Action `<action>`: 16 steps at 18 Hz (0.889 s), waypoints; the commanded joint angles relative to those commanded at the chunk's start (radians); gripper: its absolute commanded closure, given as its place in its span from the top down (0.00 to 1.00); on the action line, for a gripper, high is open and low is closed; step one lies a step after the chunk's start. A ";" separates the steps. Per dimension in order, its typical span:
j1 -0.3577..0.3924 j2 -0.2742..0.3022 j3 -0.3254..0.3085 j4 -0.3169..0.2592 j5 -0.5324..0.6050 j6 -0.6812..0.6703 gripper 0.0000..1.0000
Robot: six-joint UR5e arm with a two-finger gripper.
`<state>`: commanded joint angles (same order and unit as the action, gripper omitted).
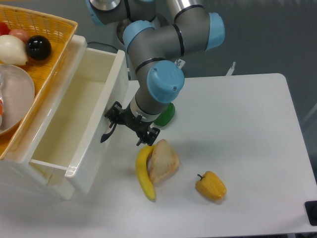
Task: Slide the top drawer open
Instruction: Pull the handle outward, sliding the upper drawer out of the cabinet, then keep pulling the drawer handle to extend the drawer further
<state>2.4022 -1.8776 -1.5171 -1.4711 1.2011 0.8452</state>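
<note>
Top drawer (74, 119) out; gripper (121, 130) open at its front (106, 134). Banana (143, 172), bread (162, 161), green pepper (166, 115) close alongside.

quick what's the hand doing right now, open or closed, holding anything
Hand: open, holding nothing, at the front of the top drawer, which is pulled well out of the cabinet.

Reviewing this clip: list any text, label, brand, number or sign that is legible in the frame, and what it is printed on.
None: no readable text, number or sign shows in this view.
The arm, the tool and the top drawer carry no visible marking.
The basket and the dark object at the lower right edge show no lettering either.
</note>
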 joint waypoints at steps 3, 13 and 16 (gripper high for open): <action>0.002 -0.006 0.002 -0.002 0.018 0.000 1.00; 0.014 -0.009 0.012 0.002 0.023 0.000 1.00; 0.017 -0.011 0.020 0.002 0.023 0.002 1.00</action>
<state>2.4191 -1.8883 -1.4972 -1.4696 1.2241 0.8468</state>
